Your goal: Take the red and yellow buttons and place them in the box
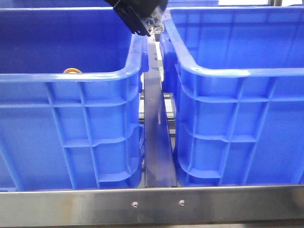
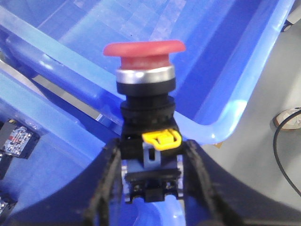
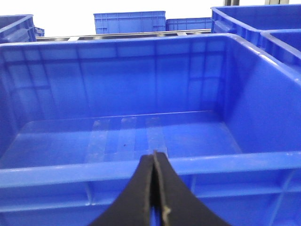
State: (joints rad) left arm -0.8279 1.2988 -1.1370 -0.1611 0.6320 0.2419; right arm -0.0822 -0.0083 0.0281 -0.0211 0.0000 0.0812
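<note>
Left gripper is clamped on the red button, pinching its black body low down w/ both fingers, red cap up and silvery collar just under it. A small yellow tab shows on the button body right between the fingers. In the left wrist view the button hangs centre frame, over the rims of two blue crates, w/ a strip of gap running from the left edge toward centre. Lower left of that view: a few dark components lying in the nearer crate.

Front view: left gripper sits top centre, right above the gap between the left crate and the right box, which stand side by side, apart. A yellow-orange button just peeks over the left crate's near rim, upper left of frame.

Right gripper: fingers pressed together, nothing between them, bottom centre of the right wrist view, just before the near rim of a blue crate. More blue crates along the top of that frame.
</note>
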